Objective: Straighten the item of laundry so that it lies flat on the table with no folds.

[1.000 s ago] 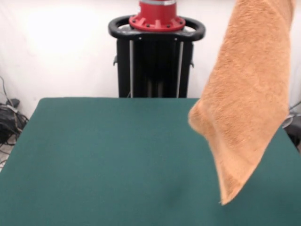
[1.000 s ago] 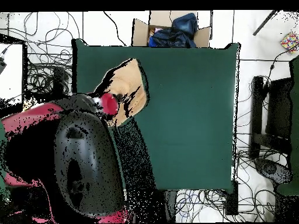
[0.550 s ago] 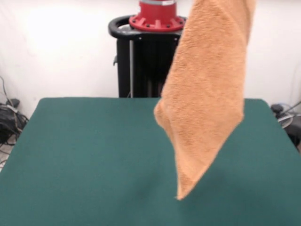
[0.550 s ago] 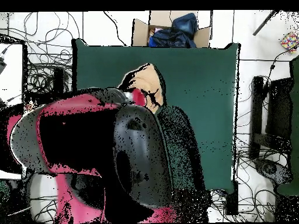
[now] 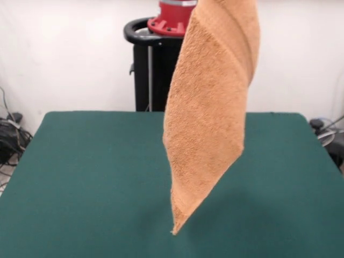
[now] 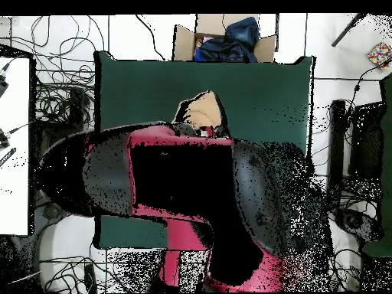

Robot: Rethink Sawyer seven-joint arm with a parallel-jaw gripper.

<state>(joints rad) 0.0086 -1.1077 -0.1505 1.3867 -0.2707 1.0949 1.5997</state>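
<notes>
The item of laundry, an orange-tan terry towel [image 5: 212, 107], hangs in the air over the middle of the dark green table [image 5: 80, 177]. It runs out of the top edge of the front view and narrows to a low corner just above the felt near the front edge. A woven band crosses its upper part diagonally. From overhead only a small patch of the towel [image 6: 200, 109] shows past the red and black arm [image 6: 191, 199]. My gripper [image 6: 202, 131] sits at that patch, shut on the towel's top, mostly hidden by the arm.
The black pedestal [image 5: 161, 70] stands behind the table. A cardboard box of dark clothes [image 6: 226, 38] lies beyond one table edge [image 6: 260, 92]. Cables [image 5: 11, 134] cover the floor around the table.
The hanging towel has swung from the right side of the front view to the middle. In the overhead view the arm has swept across over the table.
</notes>
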